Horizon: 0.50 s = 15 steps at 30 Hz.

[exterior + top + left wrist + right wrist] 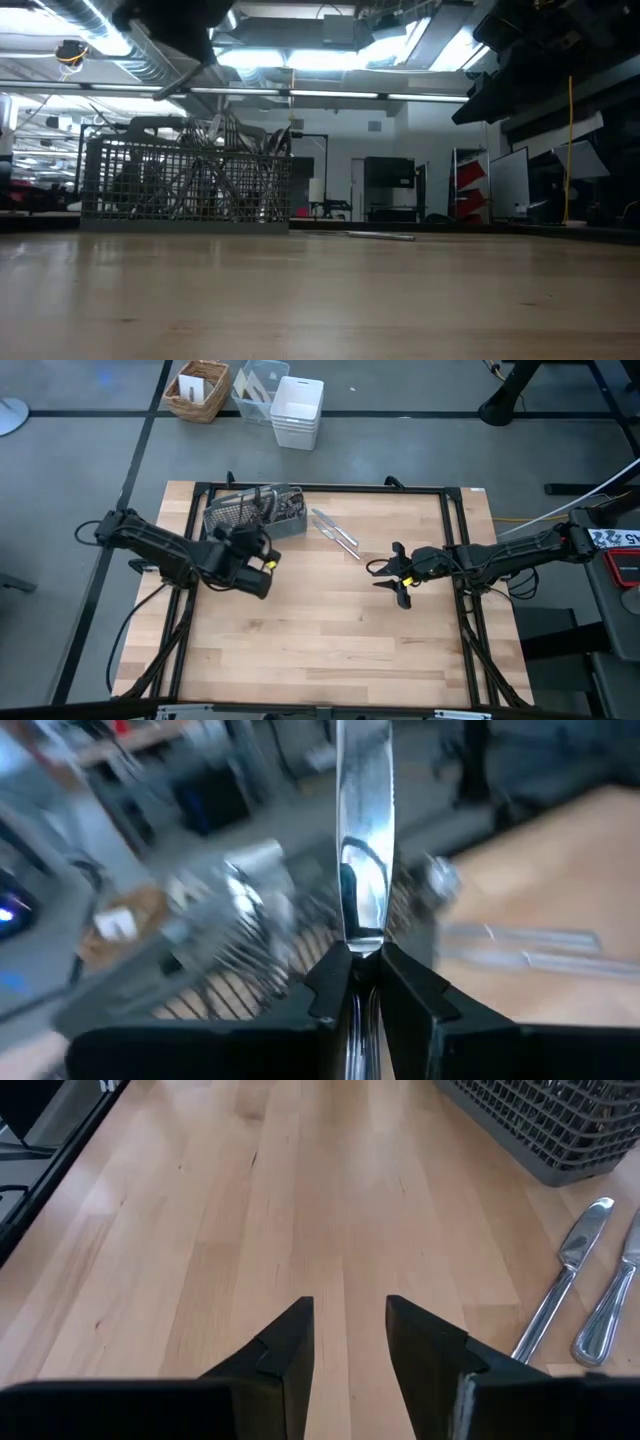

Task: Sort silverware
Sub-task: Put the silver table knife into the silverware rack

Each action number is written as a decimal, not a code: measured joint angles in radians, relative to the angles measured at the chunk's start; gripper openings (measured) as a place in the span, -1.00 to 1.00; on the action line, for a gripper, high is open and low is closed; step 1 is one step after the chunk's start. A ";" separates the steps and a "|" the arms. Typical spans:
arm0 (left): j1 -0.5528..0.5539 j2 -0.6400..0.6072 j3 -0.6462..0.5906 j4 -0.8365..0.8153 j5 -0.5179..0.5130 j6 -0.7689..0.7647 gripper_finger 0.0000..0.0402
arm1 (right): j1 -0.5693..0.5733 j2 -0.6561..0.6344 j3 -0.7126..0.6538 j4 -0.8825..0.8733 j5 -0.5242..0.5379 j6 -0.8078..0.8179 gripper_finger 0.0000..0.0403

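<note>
So, going left to right in the overhead shot: the left gripper sits left of centre over the counter, just below the caddy. Its wrist camera shows it clenched on a knife, blade sticking straight up out of the fingers. The caddy is in the upper left part of the counter, and it's stuffed with silverware, handles and tines poking up over the mesh in the low view too.

Right beside the caddy, upper middle of the frame, two loose knives lie flat on the wood side by side, angled down to the right. Can't tell if they touch each other.

Further right, the right gripper hangs over the counter at mid-height, a bit below and right of those knives. It's released, fingers spread with bare wood showing between them, nothing held.
</note>
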 joint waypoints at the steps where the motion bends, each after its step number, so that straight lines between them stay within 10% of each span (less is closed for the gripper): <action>1: -0.001 -0.002 0.000 -0.031 -0.041 -0.033 -0.84 | 0.000 0.000 0.000 0.000 0.000 0.000 -0.36; 15: 0.139 -0.004 -0.254 -0.216 -0.353 -0.456 -0.86 | 0.000 0.000 0.000 0.000 0.000 0.000 -0.36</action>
